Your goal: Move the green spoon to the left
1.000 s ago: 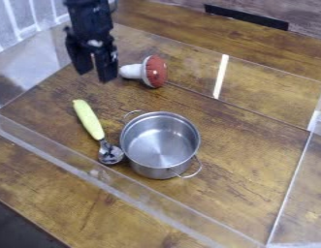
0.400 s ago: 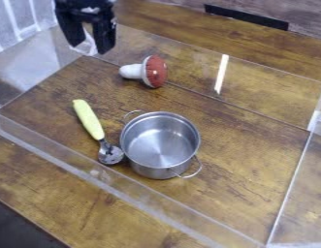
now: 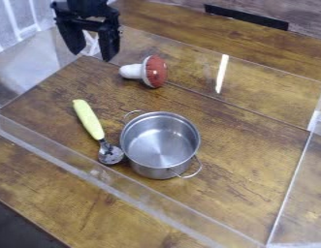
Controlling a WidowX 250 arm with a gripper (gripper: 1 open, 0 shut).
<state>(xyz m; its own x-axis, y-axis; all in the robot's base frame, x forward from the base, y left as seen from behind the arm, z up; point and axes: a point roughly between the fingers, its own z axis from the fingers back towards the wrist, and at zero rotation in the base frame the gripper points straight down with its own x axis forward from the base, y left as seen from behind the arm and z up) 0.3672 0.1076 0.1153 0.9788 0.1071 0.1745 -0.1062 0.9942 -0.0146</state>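
One gripper hangs at roughly the 11 o'clock edge of the view, above the far-left corner of the wooden table, with its dark fingers pointing down and its jaws spread wide around nothing. Compared with the picture from a second earlier, the gripper stands higher in the view and nearer the top border, and its fingers show at a different angle, which indicates a climb with some wrist roll. Nothing else differs: the green spoon lies at about 9 o'clock from the table centre, its yellow-green handle running toward 11 o'clock and its small silver bowl resting at the near end, just beside the steel pot. Whether spoon bowl and pot wall touch cannot be told. The red-and-white mushroom toy lies on its side at about 12 o'clock, to the right of the gripper and below it in the view. A clear plastic barrier borders the work area on the near side. As a judgement, the upward motion takes the gripper away from the spoon, which rests flat and well apart from the fingers. Whether the spoon already sits at its intended left position cannot be settled from this view alone.
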